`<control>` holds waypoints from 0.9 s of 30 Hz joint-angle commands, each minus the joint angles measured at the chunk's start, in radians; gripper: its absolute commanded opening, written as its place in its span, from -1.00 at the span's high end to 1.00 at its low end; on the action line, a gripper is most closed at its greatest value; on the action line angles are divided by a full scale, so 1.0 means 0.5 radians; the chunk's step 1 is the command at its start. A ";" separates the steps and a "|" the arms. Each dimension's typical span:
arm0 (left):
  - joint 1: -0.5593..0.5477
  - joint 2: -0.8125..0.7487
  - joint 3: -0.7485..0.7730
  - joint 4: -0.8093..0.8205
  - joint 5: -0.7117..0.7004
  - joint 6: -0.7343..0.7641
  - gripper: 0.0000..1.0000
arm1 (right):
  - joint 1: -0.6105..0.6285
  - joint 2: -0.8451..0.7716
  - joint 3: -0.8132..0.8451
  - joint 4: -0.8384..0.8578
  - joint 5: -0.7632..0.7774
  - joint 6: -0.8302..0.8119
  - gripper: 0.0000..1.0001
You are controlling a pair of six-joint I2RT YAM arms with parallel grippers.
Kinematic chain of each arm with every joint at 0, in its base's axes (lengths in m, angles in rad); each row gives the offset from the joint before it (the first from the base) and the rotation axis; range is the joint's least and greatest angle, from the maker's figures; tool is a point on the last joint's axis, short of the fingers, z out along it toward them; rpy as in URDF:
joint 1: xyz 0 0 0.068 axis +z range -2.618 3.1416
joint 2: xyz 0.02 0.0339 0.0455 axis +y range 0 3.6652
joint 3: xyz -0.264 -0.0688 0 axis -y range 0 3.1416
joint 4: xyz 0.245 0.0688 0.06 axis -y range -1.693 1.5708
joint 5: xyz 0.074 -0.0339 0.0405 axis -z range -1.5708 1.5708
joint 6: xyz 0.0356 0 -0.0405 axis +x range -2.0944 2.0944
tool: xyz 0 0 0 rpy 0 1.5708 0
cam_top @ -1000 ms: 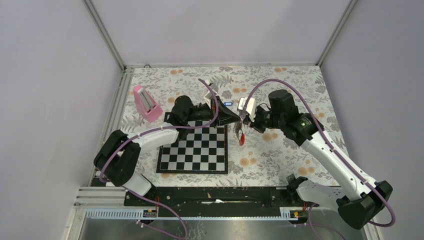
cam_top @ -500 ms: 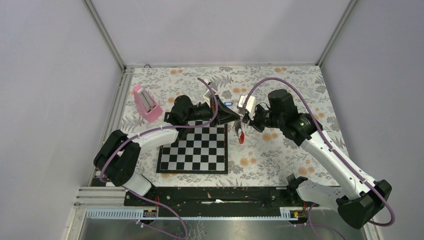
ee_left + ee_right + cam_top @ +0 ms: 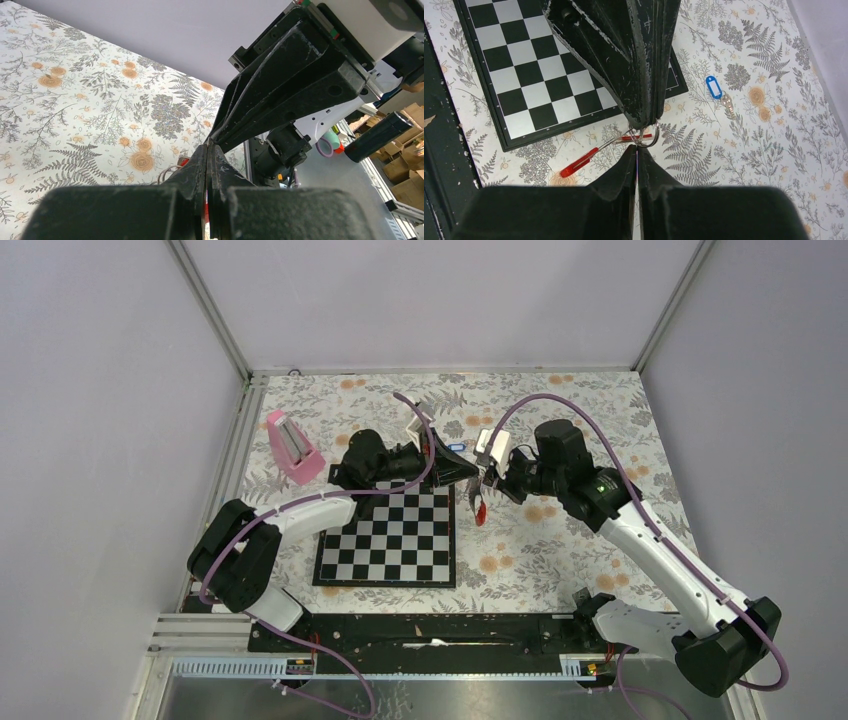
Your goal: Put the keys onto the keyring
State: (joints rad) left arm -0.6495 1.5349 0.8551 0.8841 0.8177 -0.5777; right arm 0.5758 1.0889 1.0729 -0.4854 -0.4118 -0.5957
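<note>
Left gripper is clenching the keyring by its thin ring, with the fob dangling over the cloth beside the chessboard. The right gripper is sitting tip to tip just beside it, fingers pinched almost together, though on what I cannot tell. Blue-tagged key is lying well apart, unthreaded. Likely risk: the right tips nudging the ring and twisting it out of that thin pinch, so the keyring is dropping.

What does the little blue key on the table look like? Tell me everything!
The blue key has an oblong blue plastic tag with a white label window, joined to a small silvery metal key. It lies flat on the flowery tablecloth, a little beyond a corner of the chessboard. Nothing but the cloth touches it.
</note>
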 commanded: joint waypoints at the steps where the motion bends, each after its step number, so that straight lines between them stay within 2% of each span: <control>1: 0.043 -0.018 0.011 0.142 -0.120 -0.010 1.00 | -0.002 -0.014 -0.025 -0.040 -0.050 0.037 0.80; 10: 0.058 -0.034 0.009 0.151 -0.025 0.021 1.00 | -0.049 -0.075 -0.020 -0.042 -0.065 0.056 0.42; 19: 0.056 -0.046 -0.025 0.336 0.261 0.051 1.00 | -0.135 -0.102 0.192 -0.075 -0.098 0.142 0.24; 27: 0.051 -0.042 -0.047 0.457 0.409 0.062 1.00 | -0.162 -0.012 0.258 -0.150 -0.559 0.149 0.20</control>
State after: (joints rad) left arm -0.6239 1.5349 0.8318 0.9936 0.9600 -0.5655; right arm 0.5014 1.0607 1.1702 -0.5350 -0.5495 -0.5320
